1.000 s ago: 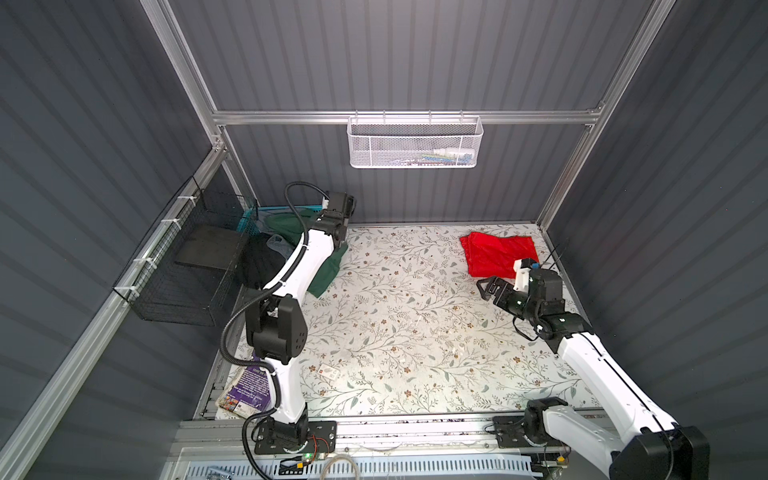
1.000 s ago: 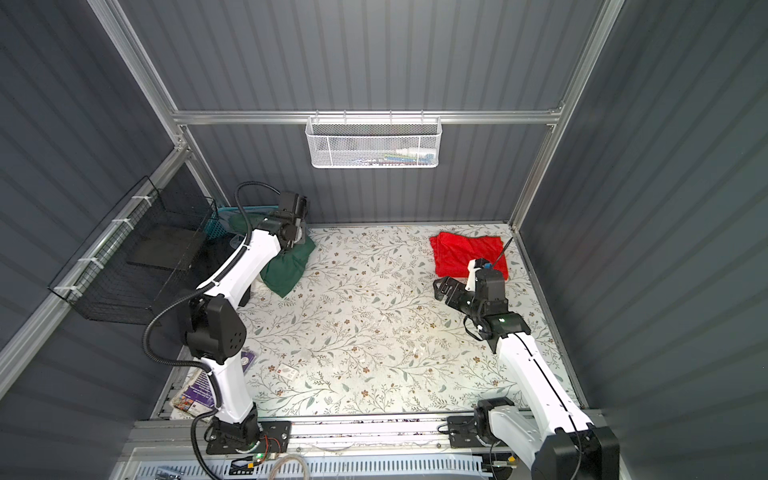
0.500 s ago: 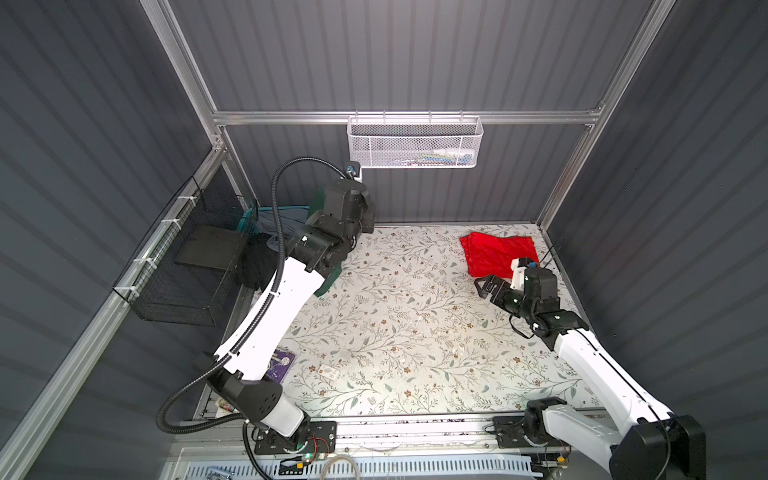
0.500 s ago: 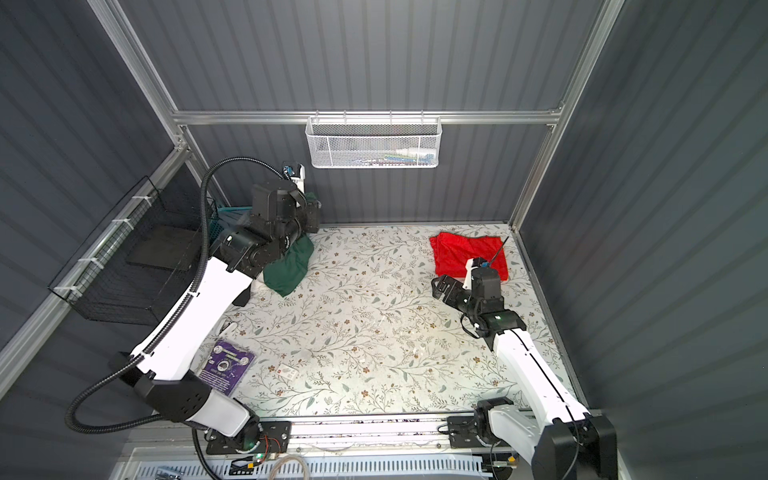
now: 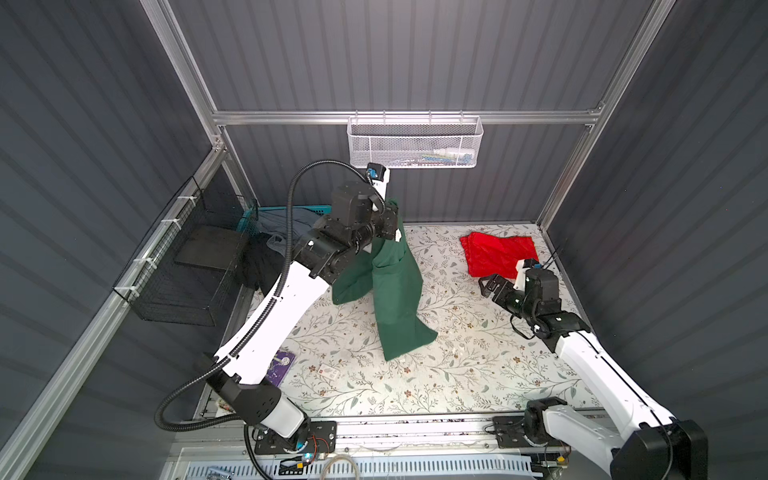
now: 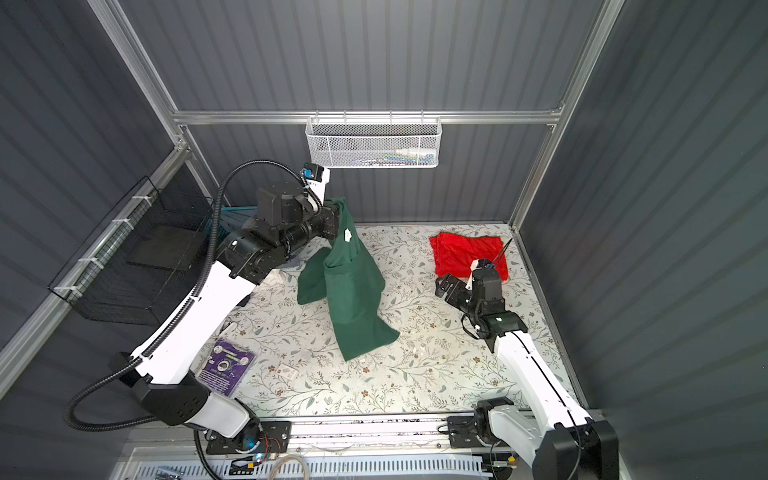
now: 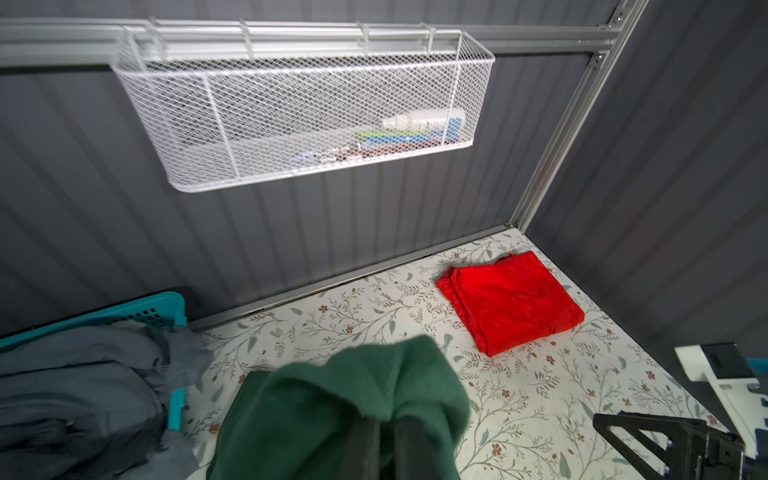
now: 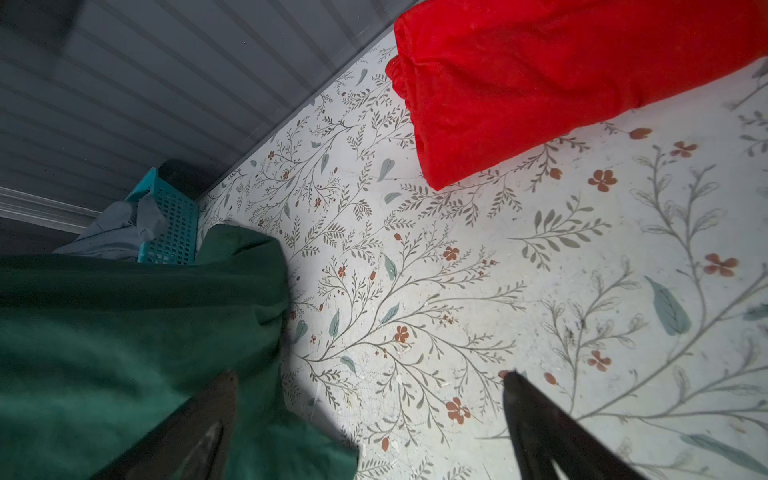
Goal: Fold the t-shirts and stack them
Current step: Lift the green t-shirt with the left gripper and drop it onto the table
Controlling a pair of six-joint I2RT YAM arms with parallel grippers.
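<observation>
In both top views the left gripper [image 5: 390, 216] sits just under the left end of the white basket [image 5: 415, 143], pinched shut on the top of the green shirt [image 5: 395, 286]. The shirt hangs from it in long folds toward the mat [image 5: 457, 365]. Its lower end touches the mat. The red shirt [image 5: 498, 253] lies folded on the mat below the basket's right end. The right gripper [image 5: 490, 286] hovers further out from the basket than the red shirt, just beside it.

Only the top views show a purple packet [image 6: 226, 365] and a small white card [image 6: 286, 371] on the mat, far out from the basket on its left side. Their print is too small to read. A white tag [image 6: 348, 234] near the top of the green shirt is also unreadable.

The left wrist view shows most clearly what the basket holds: pale tubes and coloured packs [image 7: 415, 133], labels blurred by the mesh. It also shows grey clothes [image 7: 83, 365] in a teal bin [image 7: 124, 316].

The right wrist view shows the right gripper's fingers [image 8: 540, 419] spread wide above the mat and gripping nothing, with the green shirt's folds showing behind one of them.
</observation>
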